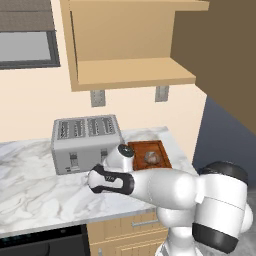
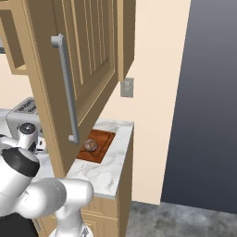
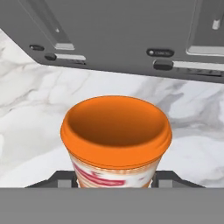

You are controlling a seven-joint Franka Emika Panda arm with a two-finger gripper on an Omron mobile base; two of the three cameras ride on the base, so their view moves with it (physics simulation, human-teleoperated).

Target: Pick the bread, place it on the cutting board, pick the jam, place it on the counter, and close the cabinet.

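Marble counter [image 1: 30, 185] runs under the hand, w/ the open cabinet [image 1: 132, 72] well above it, shelf bare and door [image 2: 88, 60] swung wide, so closing is left. Toaster [image 1: 86, 142] sits just ahead of the hand, cutting board [image 1: 162, 148] off to its side w/ the bread [image 1: 152, 158] already on it, so that step looks done. Gripper [image 3: 114, 181] holds the jam [image 3: 116, 135] between its fingers, low over the marble by the toaster; can't tell if the jar touches down yet, so release and cabinet remain.

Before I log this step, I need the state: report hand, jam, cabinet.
Hand around the jam, above the counter by the toaster. Bread on cutting board. Cabinet door open.
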